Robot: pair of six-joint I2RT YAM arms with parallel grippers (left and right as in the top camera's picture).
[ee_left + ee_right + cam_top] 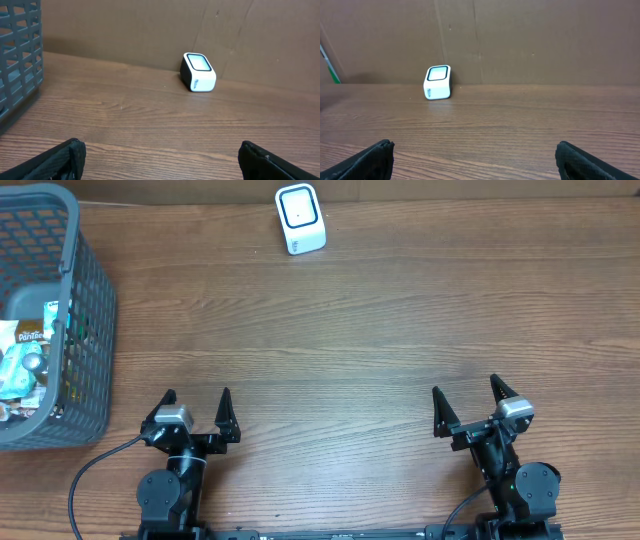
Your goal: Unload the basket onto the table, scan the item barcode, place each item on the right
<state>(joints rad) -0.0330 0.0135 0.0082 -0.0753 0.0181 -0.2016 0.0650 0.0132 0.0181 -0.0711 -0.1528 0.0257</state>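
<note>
While my left pincer and right pincer gape wide and empty, what look like snack packets lie in the grey basket, well left of the left pincer; the white scanner stands far ahead on the surface.

The scanner is white, basket grey, packets seemingly teal.

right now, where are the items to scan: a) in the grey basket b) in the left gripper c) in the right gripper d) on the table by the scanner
a: the packets lie inside the basket, while the left gripper and right gripper stand open and empty.
</note>
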